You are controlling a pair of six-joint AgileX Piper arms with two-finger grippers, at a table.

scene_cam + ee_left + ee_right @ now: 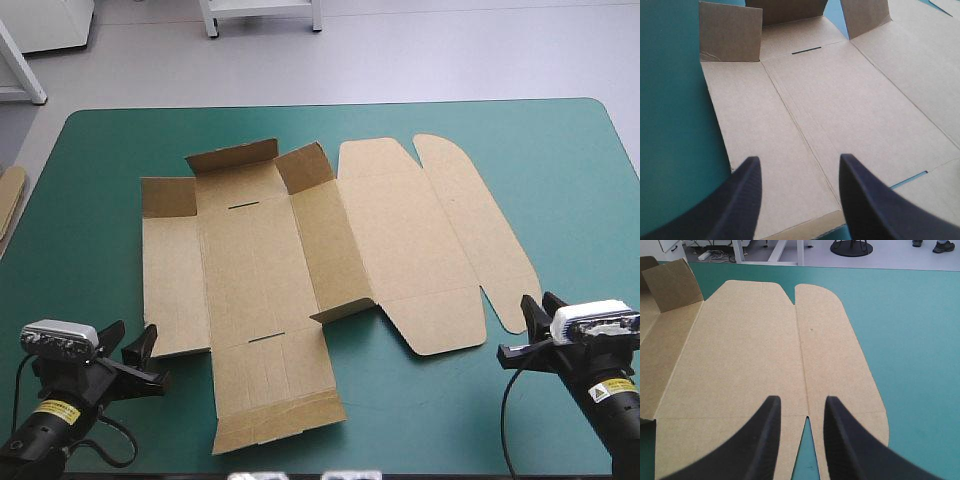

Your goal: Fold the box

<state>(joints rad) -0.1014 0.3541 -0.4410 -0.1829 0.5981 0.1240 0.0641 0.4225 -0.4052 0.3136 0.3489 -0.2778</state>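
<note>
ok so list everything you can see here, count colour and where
box: 1, brown, cut sheet lying mostly flat mid-table, lid panels spread toward the right
raised flaps: 3, brown, standing up at the box's far end
spare board: 1 edge showing, brown, at the table's left edge
table: 1, teal-green cover, under everything
left claw: 1, black fingers, open, at the box's near left corner
right claw: 1, black fingers, open, by the near end of the box's rightmost rounded flap
</note>
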